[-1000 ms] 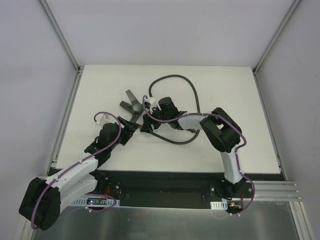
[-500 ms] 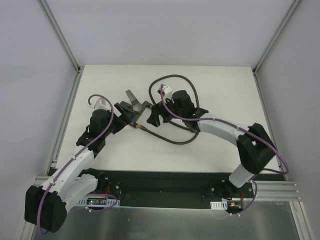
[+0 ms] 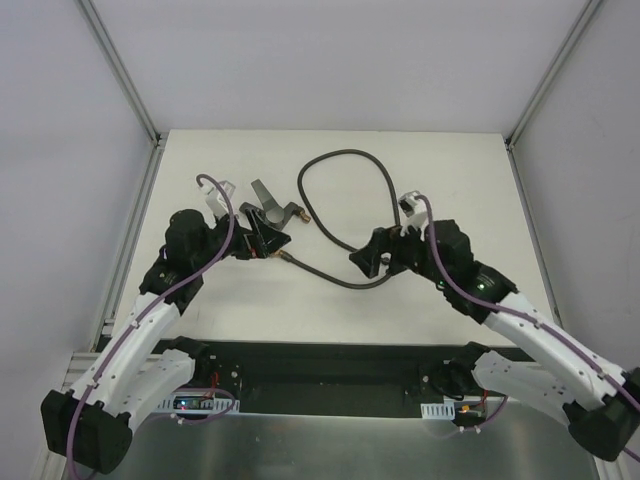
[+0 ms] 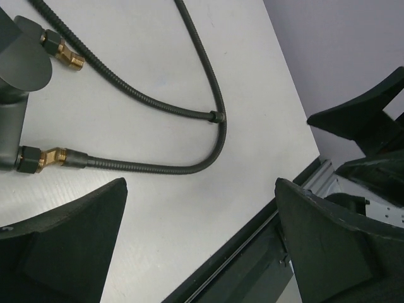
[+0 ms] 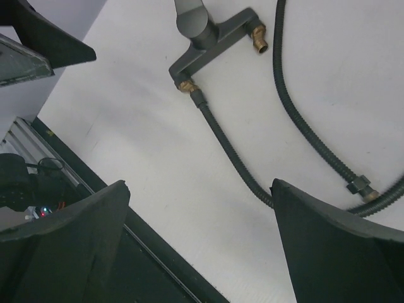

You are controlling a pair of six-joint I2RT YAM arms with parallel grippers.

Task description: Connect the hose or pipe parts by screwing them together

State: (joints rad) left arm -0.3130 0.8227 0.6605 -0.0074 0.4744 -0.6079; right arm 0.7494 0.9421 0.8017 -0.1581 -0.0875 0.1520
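Note:
The dark-grey forked fitting (image 3: pixel 268 207) lies on the white table (image 3: pixel 450 170), left of centre. One brass tip (image 5: pixel 259 36) is bare. The other brass tip (image 4: pixel 41 158) meets the collar of the dark ribbed hose (image 3: pixel 385 180), which loops toward the back and returns to the middle. In the right wrist view the fitting (image 5: pixel 202 38) and hose (image 5: pixel 233 148) lie ahead of the fingers, and the hose's other end nut (image 5: pixel 360 186) rests beside its own run. My left gripper (image 3: pixel 262 238) hovers just near of the fitting, open and empty. My right gripper (image 3: pixel 365 262) is open over the hose's near bend, holding nothing.
The table's black front rail (image 3: pixel 330 355) runs along the near edge, seen under both wrist cameras. Metal frame posts (image 3: pixel 125 80) rise at the back corners. Purple cables (image 3: pixel 150 315) run along both arms.
Both grippers let go and opened wide. The left arm rose and the right arm pulled back to the right, leaving fitting and hose lying on the table.

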